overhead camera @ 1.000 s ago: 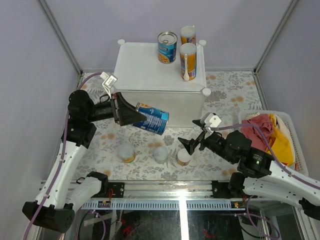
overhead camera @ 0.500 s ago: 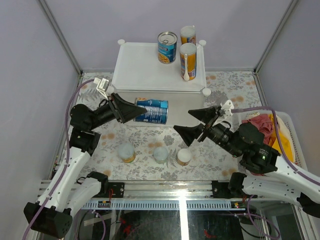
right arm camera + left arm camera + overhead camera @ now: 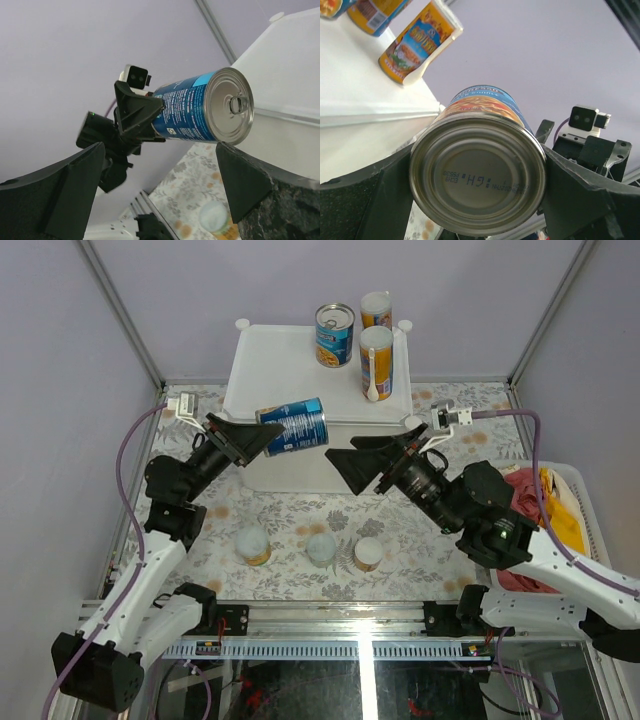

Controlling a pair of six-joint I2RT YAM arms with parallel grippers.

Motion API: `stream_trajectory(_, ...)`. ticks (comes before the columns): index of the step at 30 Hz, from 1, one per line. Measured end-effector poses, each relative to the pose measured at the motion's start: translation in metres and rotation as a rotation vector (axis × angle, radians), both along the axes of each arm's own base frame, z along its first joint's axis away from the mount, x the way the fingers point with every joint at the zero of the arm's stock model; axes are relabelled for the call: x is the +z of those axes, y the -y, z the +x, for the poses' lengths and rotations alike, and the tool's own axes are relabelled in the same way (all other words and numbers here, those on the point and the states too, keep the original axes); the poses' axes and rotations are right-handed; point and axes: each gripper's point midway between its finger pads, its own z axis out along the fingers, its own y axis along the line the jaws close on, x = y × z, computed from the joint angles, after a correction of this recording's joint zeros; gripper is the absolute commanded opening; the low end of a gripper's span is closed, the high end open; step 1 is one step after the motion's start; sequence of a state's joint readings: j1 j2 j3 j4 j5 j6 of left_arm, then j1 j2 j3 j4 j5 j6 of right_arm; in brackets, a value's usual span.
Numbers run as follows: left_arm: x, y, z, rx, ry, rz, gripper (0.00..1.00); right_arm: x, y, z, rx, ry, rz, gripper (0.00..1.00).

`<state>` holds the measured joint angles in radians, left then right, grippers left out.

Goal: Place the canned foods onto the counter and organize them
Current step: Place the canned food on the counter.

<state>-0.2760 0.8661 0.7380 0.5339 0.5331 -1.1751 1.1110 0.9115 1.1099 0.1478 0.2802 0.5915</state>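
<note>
Top external view: the left gripper (image 3: 258,437) pinches a blue-labelled cylindrical metal can (image 3: 295,426) by its base end. The can lies on its side in the air, at the front-left edge of the large white cube-shaped plastic cabinet (image 3: 280,370); whether it touches the top I cannot tell. The right gripper (image 3: 355,453) has its jaws spread wide around nothing and faces the can's pull-tab end from nearby. At the cabinet's far side stand a closed blue-labelled tin (image 3: 334,334) and two tall yellow-orange cans (image 3: 376,362). Three short pale-topped cans (image 3: 321,548) stand in a row on the floral-patterned table (image 3: 280,515). A white slatted basket (image 3: 583,483) of red and yellow cloth sits at the right.
</note>
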Motion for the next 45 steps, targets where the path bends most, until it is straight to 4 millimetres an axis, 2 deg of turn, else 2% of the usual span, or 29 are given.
stream_trajectory(6,0.019,-0.007,0.002,0.038,0.055,-0.086,0.00,0.015,-0.015,0.011,0.000,-0.092,0.128,0.99)
stream_trajectory(9,0.029,-0.010,0.002,0.047,0.085,-0.135,0.00,0.020,-0.021,0.024,-0.009,-0.148,0.198,0.99)
stream_trajectory(12,0.035,-0.012,0.003,0.046,0.103,-0.174,0.00,0.018,-0.026,0.039,-0.020,-0.202,0.249,0.99)
stream_trajectory(17,0.044,-0.013,0.002,0.036,0.129,-0.218,0.00,0.001,-0.043,0.056,-0.021,-0.281,0.271,0.99)
stream_trajectory(21,0.050,-0.014,-0.001,0.021,0.147,-0.245,0.00,-0.005,-0.048,0.061,-0.023,-0.303,0.276,0.99)
stream_trajectory(27,0.056,-0.015,-0.006,0.001,0.161,-0.274,0.00,0.006,-0.047,0.062,-0.012,-0.284,0.313,0.99)
stream_trajectory(33,0.058,-0.014,-0.012,-0.029,0.168,-0.290,0.00,0.019,-0.060,0.066,0.033,-0.266,0.346,0.99)
stream_trajectory(41,0.055,-0.009,-0.014,-0.069,0.153,-0.283,0.00,0.019,-0.080,0.073,0.074,-0.269,0.339,0.99)
stream_trajectory(45,0.053,-0.006,-0.016,-0.085,0.152,-0.280,0.00,0.019,-0.082,0.075,0.076,-0.267,0.337,1.00)
